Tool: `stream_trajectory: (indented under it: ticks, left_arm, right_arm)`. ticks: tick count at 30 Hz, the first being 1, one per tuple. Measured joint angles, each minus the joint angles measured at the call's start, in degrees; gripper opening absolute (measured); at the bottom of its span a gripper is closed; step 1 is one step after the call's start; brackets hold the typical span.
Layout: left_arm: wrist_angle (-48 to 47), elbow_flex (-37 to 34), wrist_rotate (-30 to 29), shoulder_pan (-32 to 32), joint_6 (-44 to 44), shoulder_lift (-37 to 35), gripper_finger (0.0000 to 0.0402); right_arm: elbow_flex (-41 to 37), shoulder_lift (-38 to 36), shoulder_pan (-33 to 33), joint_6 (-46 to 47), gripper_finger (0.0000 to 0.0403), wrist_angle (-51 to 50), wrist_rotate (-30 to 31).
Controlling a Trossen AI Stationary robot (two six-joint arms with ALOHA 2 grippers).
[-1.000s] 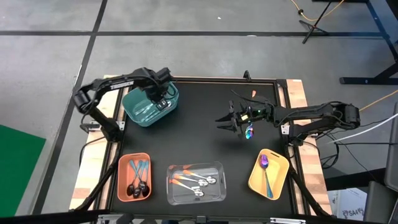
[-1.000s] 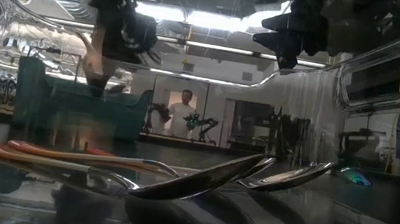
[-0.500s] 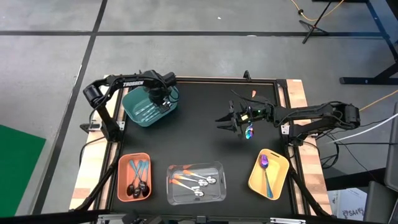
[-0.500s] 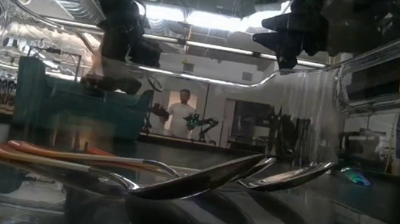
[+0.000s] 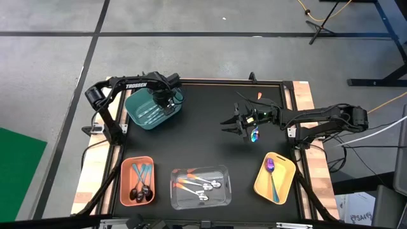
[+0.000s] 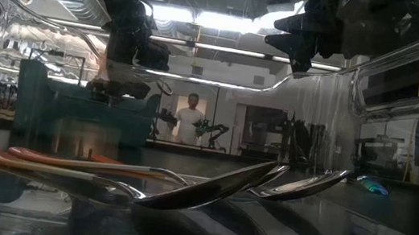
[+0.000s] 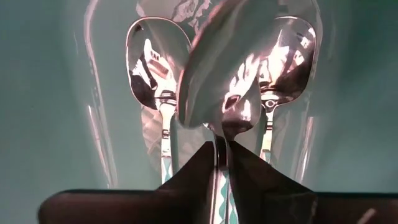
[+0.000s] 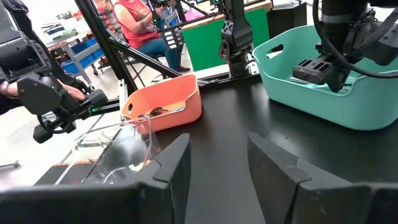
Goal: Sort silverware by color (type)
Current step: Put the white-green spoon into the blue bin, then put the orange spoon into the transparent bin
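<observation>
My left gripper [image 5: 164,100] points down into the teal bin [image 5: 145,113] and is shut on a spoon [image 7: 217,74] with a silvery bowl and a teal-patterned handle. Three like spoons [image 7: 158,62] lie flat on the bin's floor beneath it. A spoon with a shiny purple bowl [image 5: 255,135] lies on the black table. Just to its left my right gripper [image 5: 230,124] hovers open, pointing level toward the table's left, with nothing between its fingers [image 8: 180,162]. My left gripper pinches the spoon's thin neck [image 7: 221,146], just behind the bowl, between its two fingers [image 7: 198,165]. The fingers come from above, pointing down. The spoon is held with its bowl tilted up, over the spoons on the bin's floor; whether it touches them, I cannot tell.
Along the near edge stand a salmon bin [image 5: 124,184] with dark-bowled, teal-handled spoons, a clear bin [image 5: 224,191] with silver, orange-handled spoons, and a yellow bin [image 5: 285,181] with a purple spoon. The clear bin's spoons [image 6: 209,184] fill the low view. People [image 8: 140,25] stand beyond the table.
My left gripper has sunk with the spoon into the teal bin, then held still. My right gripper has kept still.
</observation>
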Motion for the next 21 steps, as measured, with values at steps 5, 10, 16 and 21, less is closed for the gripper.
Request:
stream_trajectory:
  ticks: [5,10,16,21]
  left_arm:
    - [0.4,0.0,0.0,0.0,-0.1,0.0,0.0069]
    - [1.5,0.0,0.0,-0.1,-0.1,0.0,0.0085]
    - [2.6,0.0,0.0,-0.1,-0.1,0.0,0.0088]
    - [2.6,0.0,0.0,-0.1,-0.2,0.0,0.0088]
  right_arm:
    - [0.0,0.0,0.0,0.0,0.0145,0.0,0.0]
    - [0.0,0.0,0.0,0.0,0.0145,0.0,0.0]
    - [0.0,0.0,0.0,0.1,0.0145,0.0,0.0]
    - [0.0,0.0,0.0,0.1,0.0145,0.0,0.0]
